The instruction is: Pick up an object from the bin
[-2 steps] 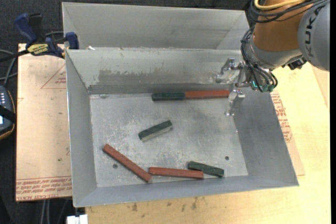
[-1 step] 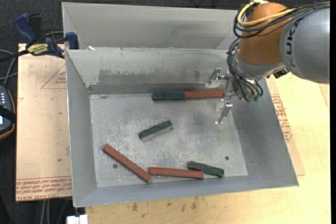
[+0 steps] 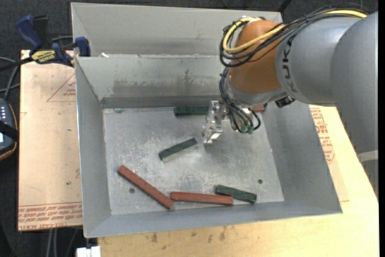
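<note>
Dark green bar [image 3: 178, 148] is lying flat on the floor of the bin [image 3: 90, 129], just to the lower left of the end effector [image 3: 212, 129], whose width cannot be told. If a descent is being made off-centre, the thin slanted bar is likely being nudged aside or clipped at one end.

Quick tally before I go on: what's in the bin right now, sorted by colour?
Dark green bars: 3, at the back wall, mid-floor and front right.
Red-brown bars: 3, two meeting end to end along the front and one at the back, partly hidden by the arm.
Total: 6 things in the bin.
</note>
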You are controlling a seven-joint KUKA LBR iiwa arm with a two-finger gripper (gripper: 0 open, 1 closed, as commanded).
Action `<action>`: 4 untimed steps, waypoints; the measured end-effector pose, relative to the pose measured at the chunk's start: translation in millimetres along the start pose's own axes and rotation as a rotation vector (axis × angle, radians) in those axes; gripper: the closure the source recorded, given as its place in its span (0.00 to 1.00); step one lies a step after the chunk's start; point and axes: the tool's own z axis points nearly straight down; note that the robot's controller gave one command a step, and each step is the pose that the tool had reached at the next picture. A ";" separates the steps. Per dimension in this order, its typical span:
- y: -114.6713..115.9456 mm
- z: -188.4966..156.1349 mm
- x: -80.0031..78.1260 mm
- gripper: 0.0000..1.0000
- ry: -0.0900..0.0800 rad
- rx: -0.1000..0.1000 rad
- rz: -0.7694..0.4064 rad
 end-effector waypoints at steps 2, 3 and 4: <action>0.1 0.0 0.0 0.00 0.000 0.000 0.000; 64.1 21.9 -5.4 1.00 -0.023 -0.005 0.064; 64.1 21.9 -5.4 1.00 -0.023 -0.005 0.064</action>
